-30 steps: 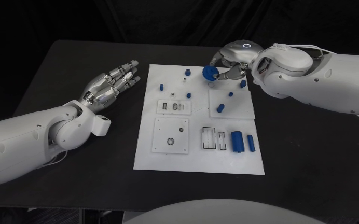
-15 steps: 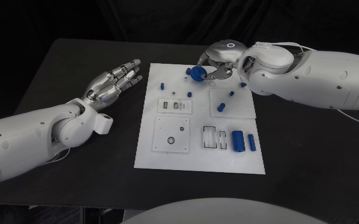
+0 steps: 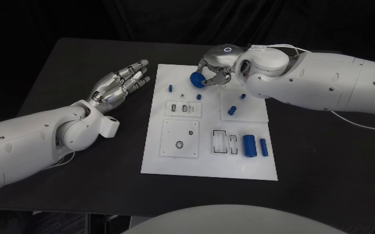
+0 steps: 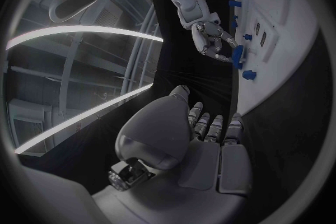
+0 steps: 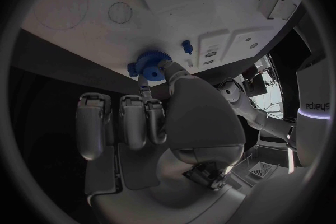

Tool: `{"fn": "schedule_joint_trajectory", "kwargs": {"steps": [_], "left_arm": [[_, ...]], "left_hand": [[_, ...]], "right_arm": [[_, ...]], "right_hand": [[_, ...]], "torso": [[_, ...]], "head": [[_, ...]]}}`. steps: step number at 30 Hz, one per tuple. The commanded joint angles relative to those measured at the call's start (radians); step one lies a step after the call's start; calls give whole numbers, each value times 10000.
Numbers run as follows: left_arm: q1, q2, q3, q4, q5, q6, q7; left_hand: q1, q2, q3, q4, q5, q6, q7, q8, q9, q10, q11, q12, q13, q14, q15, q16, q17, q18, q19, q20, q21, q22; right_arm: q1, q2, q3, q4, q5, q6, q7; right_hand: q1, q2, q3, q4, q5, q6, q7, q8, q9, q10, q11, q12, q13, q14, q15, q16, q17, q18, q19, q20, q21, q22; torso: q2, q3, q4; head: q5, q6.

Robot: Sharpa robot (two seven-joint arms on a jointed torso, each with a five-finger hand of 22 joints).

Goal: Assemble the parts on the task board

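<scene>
Black worktop (image 3: 78, 60), matte and dark. White task board (image 3: 176, 163) lying flat at its middle, small blue parts (image 3: 249, 146) scattered across the board's slots and pegs.

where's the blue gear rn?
Head view: the blue gear is held in the right hand, over the task board's far edge.

A matte black tabletop (image 3: 94, 185) is seen from above, its far edge set against a dark curtain (image 3: 156, 6) that hangs in vertical folds behind it. In the left wrist view, long curved strips of white ceiling light (image 4: 77, 33) are shown against a dim ceiling crossed by beams. Beyond the tabletop's edges mostly darkness is made out.
</scene>
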Motion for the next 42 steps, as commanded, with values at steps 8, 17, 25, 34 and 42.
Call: {"fn": "schedule_joint_trajectory", "kwargs": {"steps": [8,17,25,34,42], "left_arm": [[-21,105,8,-79,2,162,628],[-25,116,8,-97,2,174,623],[-41,130,8,-120,2,199,621],[-63,115,8,-120,2,207,621],[-90,108,8,-127,2,219,625]], "left_hand": [[-105,16,-11,43,-71,-132,-136,-13,-8,-11,110,33,-3,-3,77,-36,-15,100,6,91,44,13],[-108,18,-10,44,-74,-132,-145,-15,-8,-16,109,32,-4,-3,80,-36,-15,100,5,91,42,13],[-108,18,-10,44,-74,-132,-145,-15,-8,-16,109,32,-4,-3,80,-36,-15,100,5,91,42,13],[-108,18,-10,44,-74,-132,-145,-15,-8,-16,109,32,-4,-3,80,-36,-15,100,5,91,42,13],[-114,25,-7,47,-74,-140,-139,-17,-9,-25,103,29,-6,-3,86,-36,-15,98,7,92,44,14]], "right_arm": [[-110,374,2,-226,-51,379,4],[-118,460,13,-403,-51,430,-207],[-119,458,17,-396,-51,371,-234],[-119,379,18,-369,-50,531,-229],[-134,234,17,-265,-50,477,-143]], "right_hand": [[-161,32,290,22,-377,-561,-31,-120,2191,1042,155,27,2630,739,97,-82,1269,-62,463,86,-117,2064],[-174,-90,570,-56,-528,-1439,39,-1081,1489,1042,207,27,2630,682,154,-267,1030,0,331,138,-338,1940],[-140,-92,670,-208,-722,-2597,-39,-1146,736,607,152,-387,2095,630,113,-442,813,36,261,111,-487,1874],[117,20,973,-534,-356,-2777,-66,-1097,348,349,118,-685,1751,568,84,-640,564,73,183,78,-643,1803],[-5,84,1037,-520,-381,-2198,-39,-987,411,371,134,-674,1769,577,92,-625,593,65,199,80,-632,1823]], "torso": [[-6,-8,16],[-12,4,-15],[-15,-5,-1],[-9,-2,-9],[-13,1,-2]], "head": [[-45,-40],[-9,-62],[-16,-82],[-6,-78],[-12,-78]]}}
